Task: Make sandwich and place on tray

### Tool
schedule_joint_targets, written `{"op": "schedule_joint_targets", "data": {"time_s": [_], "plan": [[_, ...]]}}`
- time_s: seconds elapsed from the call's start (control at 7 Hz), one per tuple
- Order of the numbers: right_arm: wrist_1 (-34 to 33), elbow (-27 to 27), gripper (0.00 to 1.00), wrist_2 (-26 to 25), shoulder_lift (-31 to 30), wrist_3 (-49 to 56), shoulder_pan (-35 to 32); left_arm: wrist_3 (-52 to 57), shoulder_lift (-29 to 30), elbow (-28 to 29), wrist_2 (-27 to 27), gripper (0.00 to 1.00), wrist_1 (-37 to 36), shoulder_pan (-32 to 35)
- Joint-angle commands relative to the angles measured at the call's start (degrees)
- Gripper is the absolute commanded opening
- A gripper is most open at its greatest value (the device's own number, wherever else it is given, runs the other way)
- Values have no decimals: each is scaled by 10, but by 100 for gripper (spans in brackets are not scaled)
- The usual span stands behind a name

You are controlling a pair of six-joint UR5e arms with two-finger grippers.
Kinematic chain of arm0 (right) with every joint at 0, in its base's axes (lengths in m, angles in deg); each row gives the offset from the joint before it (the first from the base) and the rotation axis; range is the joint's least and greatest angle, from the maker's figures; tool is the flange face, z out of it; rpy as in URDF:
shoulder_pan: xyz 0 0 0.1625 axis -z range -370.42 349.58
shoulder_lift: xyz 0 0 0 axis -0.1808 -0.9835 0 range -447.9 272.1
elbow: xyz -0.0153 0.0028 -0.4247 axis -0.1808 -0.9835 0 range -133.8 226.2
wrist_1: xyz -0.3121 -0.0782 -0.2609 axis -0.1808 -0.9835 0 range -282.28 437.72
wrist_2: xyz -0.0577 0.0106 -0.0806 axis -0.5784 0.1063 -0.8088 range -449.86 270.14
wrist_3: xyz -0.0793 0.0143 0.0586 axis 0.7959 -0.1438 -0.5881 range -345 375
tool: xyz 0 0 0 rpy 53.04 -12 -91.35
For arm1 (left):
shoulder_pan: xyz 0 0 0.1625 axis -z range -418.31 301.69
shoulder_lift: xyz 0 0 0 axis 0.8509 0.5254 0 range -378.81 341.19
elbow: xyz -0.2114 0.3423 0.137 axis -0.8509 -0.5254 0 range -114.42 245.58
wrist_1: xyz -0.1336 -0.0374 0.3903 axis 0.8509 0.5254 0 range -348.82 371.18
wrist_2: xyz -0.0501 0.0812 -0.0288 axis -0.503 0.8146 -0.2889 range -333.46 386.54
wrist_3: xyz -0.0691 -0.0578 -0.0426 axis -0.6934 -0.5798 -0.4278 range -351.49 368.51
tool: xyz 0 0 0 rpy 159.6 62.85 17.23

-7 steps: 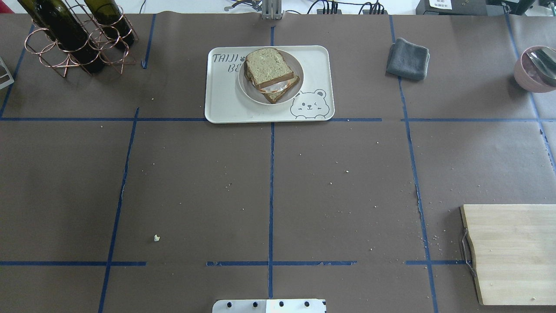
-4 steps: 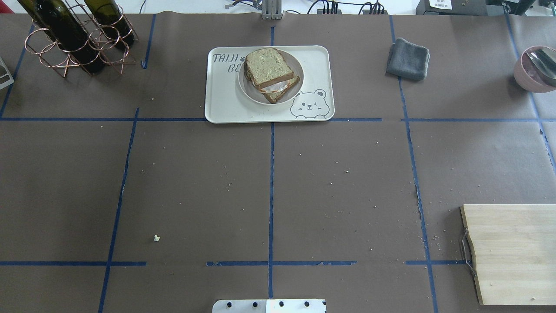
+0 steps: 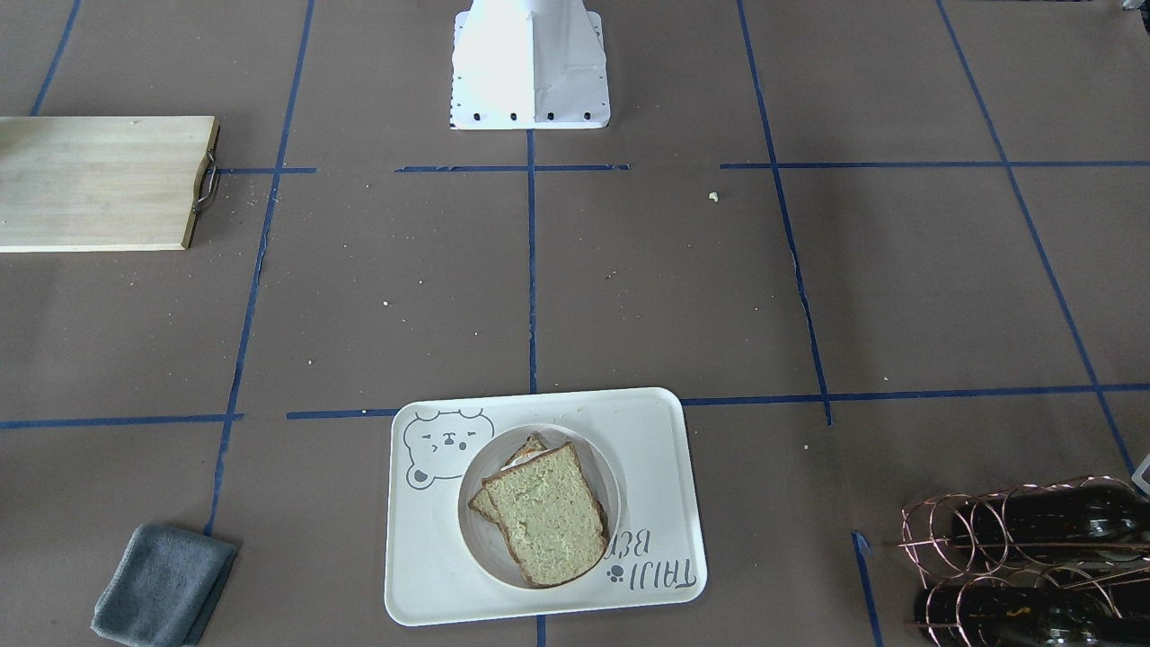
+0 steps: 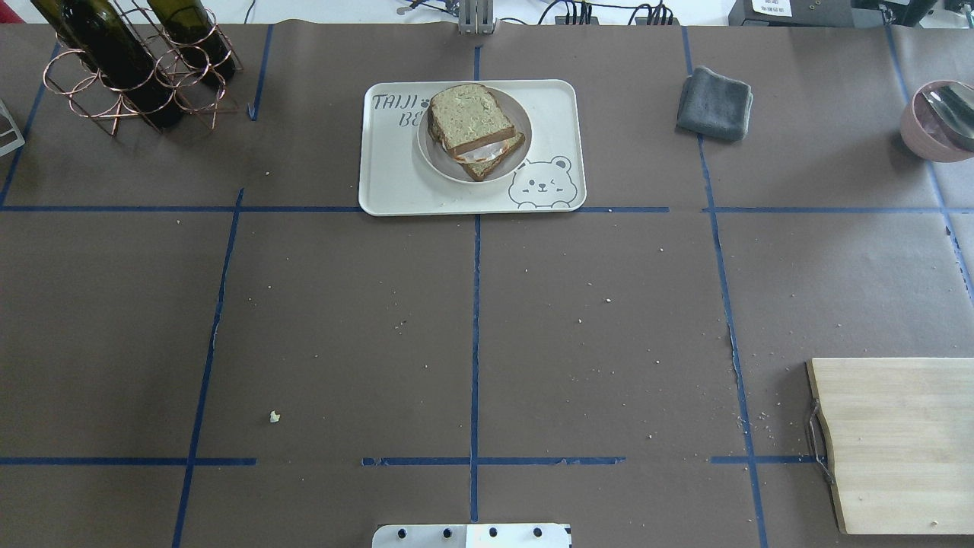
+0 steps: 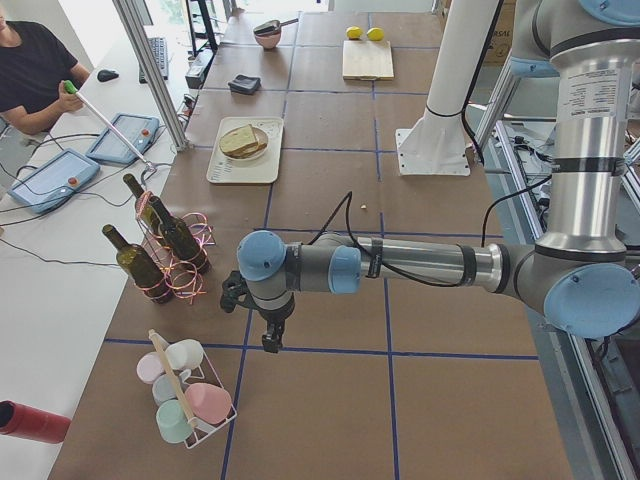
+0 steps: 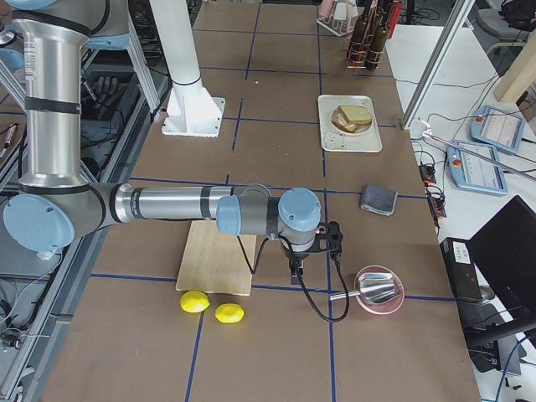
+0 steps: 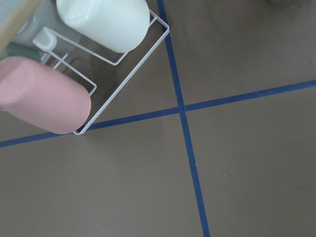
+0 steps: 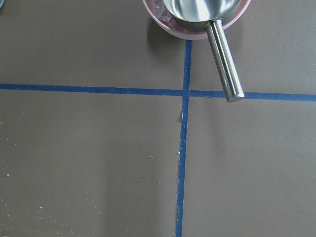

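Observation:
The sandwich point(image 4: 473, 131), two greenish-tan bread slices with white egg showing between them, sits on a small round white plate point(image 4: 428, 154). The plate stands on the cream tray point(image 4: 396, 183) with the bear drawing, at the table's far middle. The sandwich point(image 3: 544, 517) and tray point(image 3: 647, 449) also show in the front-facing view. My left gripper point(image 5: 270, 340) hangs far away by the cup rack. My right gripper point(image 6: 295, 270) hangs near the pink bowl. Both show only in side views, so I cannot tell if they are open or shut.
A wooden cutting board point(image 4: 898, 441) lies near right, a grey cloth point(image 4: 715, 103) far right. A copper wine rack with bottles point(image 4: 137, 68) stands far left. A pink bowl with a metal scoop point(image 8: 197, 15) and a wire cup rack point(image 7: 74, 64) sit at the table's ends.

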State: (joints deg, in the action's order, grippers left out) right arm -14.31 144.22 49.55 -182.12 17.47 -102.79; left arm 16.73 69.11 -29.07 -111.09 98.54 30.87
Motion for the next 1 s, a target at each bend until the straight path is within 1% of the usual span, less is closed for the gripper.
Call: {"op": "schedule_joint_targets", "data": {"time_s": [0.0,0.29,0.57,0.86], "plan": [[0,-1,100,0,-1,0,0,-1,-5,1,-11,100,0,1],[0,-4,100,-1,0,0,0,-5,-5,2,-10,100,1,5],[0,-4,100,-2,-1,0,0,-19,-4,2,24,100,2,12],[0,-4,100,-2,-1,0,0,-23,-5,2,25,100,2,17]]}}
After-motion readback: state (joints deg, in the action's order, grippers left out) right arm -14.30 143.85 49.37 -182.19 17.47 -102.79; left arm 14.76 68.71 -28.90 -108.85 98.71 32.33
